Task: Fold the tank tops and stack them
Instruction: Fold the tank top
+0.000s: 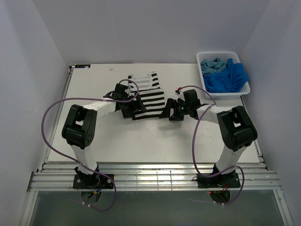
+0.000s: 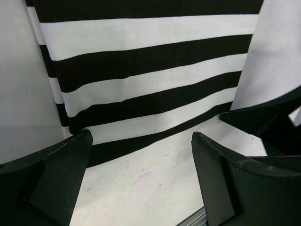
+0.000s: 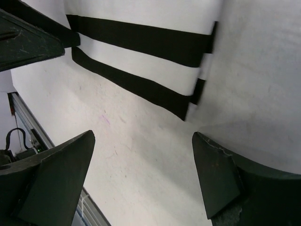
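Striped tank top (image 1: 148,96): soft knit with broad black and white horizontal bands. It is laid flat on the table (image 1: 141,141), at mid-width and towards the far side. The hem is turned to the near side and the narrow straps to the far side.
Strap end: appears spread flat in the overhead view. Whether it is doubled over cannot be told at that size.
Hem, left wrist view: the striped cloth (image 2: 150,70) is seen smooth, with a straight lower edge and a neat side edge.
Hem, right wrist view: a squared corner of the cloth (image 3: 141,47) is seen lying flat, in two layers slightly offset.
Left gripper (image 1: 128,110): placed low at the near left corner of the hem. The jaws are spread wide (image 2: 141,174) and nothing is held between them.
Right gripper (image 1: 170,113): placed just beside the near right corner. The jaws are likewise spread wide (image 3: 143,174), and only bare table is seen in the gap.
Fingers: matte black, blunt and wedge-shaped, with scuffed edges.
Table surface: white, hard and faintly marked.
Basket (image 1: 225,93): white plastic lattice, rectangular, set at the far right corner.
Royal blue tank top (image 1: 230,77): crumpled inside the basket, on its right side.
Teal tank top (image 1: 211,65): crumpled inside the basket, at its far left.
Cables (image 1: 51,113): purple, looped from each arm to its base.
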Action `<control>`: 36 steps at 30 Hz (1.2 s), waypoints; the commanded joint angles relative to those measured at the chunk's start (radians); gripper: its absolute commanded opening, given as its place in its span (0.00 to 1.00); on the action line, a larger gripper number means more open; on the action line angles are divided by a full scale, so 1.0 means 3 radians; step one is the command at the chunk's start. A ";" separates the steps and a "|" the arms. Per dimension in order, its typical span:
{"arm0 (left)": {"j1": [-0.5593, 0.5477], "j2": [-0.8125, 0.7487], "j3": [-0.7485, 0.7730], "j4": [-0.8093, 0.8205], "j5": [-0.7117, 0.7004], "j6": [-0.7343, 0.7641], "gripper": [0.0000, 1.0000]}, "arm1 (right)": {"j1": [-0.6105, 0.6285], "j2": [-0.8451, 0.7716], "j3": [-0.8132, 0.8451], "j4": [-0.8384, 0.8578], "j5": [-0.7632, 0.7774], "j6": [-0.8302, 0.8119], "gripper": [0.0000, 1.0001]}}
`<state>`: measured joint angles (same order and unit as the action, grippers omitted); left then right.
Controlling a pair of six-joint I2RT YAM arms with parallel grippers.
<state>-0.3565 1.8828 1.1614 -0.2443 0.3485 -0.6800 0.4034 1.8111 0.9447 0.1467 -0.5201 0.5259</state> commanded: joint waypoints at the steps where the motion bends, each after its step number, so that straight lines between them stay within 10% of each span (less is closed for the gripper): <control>1: -0.0013 -0.0344 -0.0174 -0.0443 -0.0296 0.0058 0.98 | 0.0031 -0.0386 -0.0127 -0.0157 0.0087 -0.0142 0.90; 18: 0.0068 -0.0268 -0.0103 -0.0812 -0.0840 -0.0060 0.98 | 0.0082 0.0093 0.0358 -0.0484 0.0175 -0.0183 0.93; 21: 0.0074 -0.0140 -0.0077 -0.0801 -0.0773 -0.0065 0.86 | 0.0087 0.0186 0.0405 -0.0484 0.0159 -0.0158 1.00; 36: 0.0074 -0.0017 -0.0343 -0.0505 -0.0487 -0.0111 0.31 | 0.0097 0.0334 0.0394 -0.0484 0.0384 -0.0061 0.47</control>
<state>-0.3305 1.8339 1.0901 -0.3790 0.1936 -0.7208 0.4278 1.8809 1.0462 0.0078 -0.4416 0.5060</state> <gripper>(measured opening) 0.338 0.497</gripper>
